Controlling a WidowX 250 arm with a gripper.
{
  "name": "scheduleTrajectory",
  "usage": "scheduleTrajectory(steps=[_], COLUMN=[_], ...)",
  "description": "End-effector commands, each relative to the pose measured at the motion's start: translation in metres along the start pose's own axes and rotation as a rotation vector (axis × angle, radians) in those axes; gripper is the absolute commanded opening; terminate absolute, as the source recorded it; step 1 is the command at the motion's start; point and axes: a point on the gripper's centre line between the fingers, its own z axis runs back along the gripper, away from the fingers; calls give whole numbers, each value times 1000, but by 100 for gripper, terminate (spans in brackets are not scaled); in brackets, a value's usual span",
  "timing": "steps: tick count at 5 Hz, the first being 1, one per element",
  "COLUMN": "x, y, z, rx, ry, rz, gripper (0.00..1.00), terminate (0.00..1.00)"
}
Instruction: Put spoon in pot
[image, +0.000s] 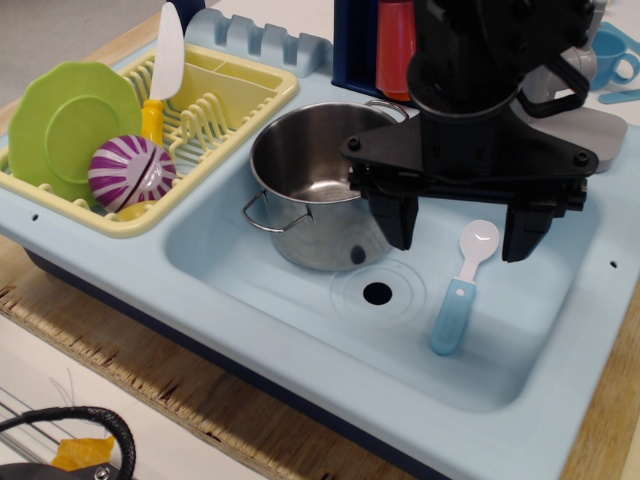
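Note:
The spoon (462, 290) has a light-blue handle and a white bowl and lies flat on the floor of the light-blue toy sink (300, 330), right of the drain hole. The shiny steel pot (315, 185) stands upright and empty at the sink's back left, one loop handle facing front left. My black gripper (462, 232) hangs open over the sink, its two fingers spread wide, one on each side of the spoon's white bowl and slightly above it. It holds nothing. Its left finger is close to the pot's right wall.
A yellow dish rack (230, 95) at left holds a green plate (70, 125), a purple-striped ball (132, 172) and a white-bladed knife with a yellow handle (165, 65). A red bottle (396, 45) stands behind the pot. A blue cup (612, 55) sits at the far right.

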Motion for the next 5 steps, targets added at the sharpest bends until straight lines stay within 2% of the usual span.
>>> scheduleTrajectory(steps=[1,3,5], x=[0,-6,-8], y=[0,-6,-4], z=[0,-27,-47], rx=[0,26,23], ry=[0,51,90], rz=[0,-25,1], gripper=[100,100,100], terminate=[0,0,0])
